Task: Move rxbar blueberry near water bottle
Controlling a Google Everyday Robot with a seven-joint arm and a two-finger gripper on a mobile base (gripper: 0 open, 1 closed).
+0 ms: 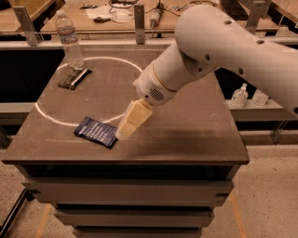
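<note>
Hovering low over the dark bench point(186, 125), the claw point(122, 134) is nearly touching the blue bar point(96, 131); its opening cannot be told.

Lab setting indicated: cluttered workbench point(93, 22) with cables point(122, 5) at 12 o'clock, white ring point(104, 58) marked on the counter point(195, 135), small bottles point(240, 96) kept at 3 o'clock. Gripper point(125, 132) is seen toward 7 o'clock of the counter, just beside the rxbar blueberry point(95, 131).
</note>
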